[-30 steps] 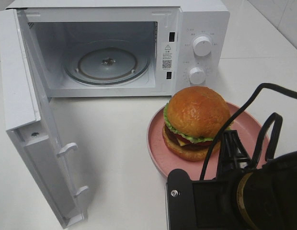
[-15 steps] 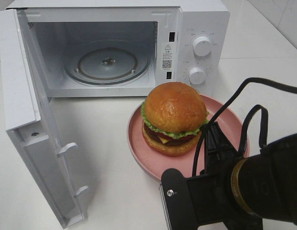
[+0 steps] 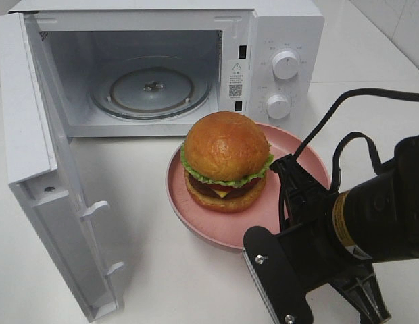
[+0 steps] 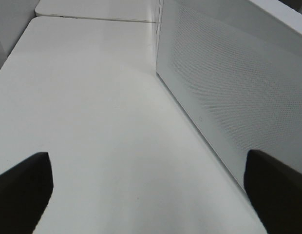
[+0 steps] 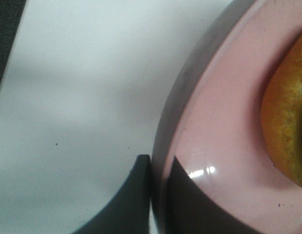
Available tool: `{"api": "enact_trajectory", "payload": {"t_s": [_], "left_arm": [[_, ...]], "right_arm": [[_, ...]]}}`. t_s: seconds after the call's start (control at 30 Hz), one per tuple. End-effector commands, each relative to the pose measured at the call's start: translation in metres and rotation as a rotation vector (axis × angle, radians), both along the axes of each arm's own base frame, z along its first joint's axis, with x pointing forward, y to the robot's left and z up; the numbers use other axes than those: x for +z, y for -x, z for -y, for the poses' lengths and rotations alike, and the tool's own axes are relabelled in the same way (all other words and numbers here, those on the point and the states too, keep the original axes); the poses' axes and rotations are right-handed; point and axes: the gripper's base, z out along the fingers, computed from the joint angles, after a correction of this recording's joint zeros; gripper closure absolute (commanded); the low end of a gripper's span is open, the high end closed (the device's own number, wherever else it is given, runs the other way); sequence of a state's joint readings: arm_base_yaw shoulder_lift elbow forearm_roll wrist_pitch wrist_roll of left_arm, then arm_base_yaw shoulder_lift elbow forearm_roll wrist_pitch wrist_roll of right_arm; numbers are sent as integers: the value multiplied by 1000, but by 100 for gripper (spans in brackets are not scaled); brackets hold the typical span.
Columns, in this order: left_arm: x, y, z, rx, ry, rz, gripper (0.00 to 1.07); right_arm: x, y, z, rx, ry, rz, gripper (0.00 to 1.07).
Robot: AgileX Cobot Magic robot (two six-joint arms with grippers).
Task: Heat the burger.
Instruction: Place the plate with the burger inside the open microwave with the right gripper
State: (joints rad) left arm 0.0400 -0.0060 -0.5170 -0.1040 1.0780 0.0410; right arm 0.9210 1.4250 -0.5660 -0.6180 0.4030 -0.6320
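Burger [image 3: 226, 158]: centred on pink plate [image 3: 181, 202], in front of open microwave [image 3: 284, 34], just right of door [image 3: 34, 135].
Handling (judgement): tall soft stack, loose layers, glossy bun; light, squashes and topples easily. Don't grip burger; take plate rim and keep it level.
Right end effector [image 5: 158, 170]: pressed together, pinching plate rim on side away from microwave.
Left end effector [image 4: 146, 185]: spread wide, holding nothing, over counter [image 4: 92, 122] beside door.
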Motion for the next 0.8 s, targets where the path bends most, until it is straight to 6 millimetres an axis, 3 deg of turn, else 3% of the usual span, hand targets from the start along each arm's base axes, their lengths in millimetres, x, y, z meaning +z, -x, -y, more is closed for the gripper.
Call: {"api": "enact_trajectory", "payload": {"t_s": [0.03,0.2,0.8], "left_arm": [[0,2,0,-8,0,25,7],[0,2,0,-8,0,25,7],[0,2,0,-8,0,25,7]], "right_arm": [[4,-4,-2,43,-28,15,107],[18,-23,-2,54,-53,17,107],[41,-53,5,116,-140,6,107]]}}
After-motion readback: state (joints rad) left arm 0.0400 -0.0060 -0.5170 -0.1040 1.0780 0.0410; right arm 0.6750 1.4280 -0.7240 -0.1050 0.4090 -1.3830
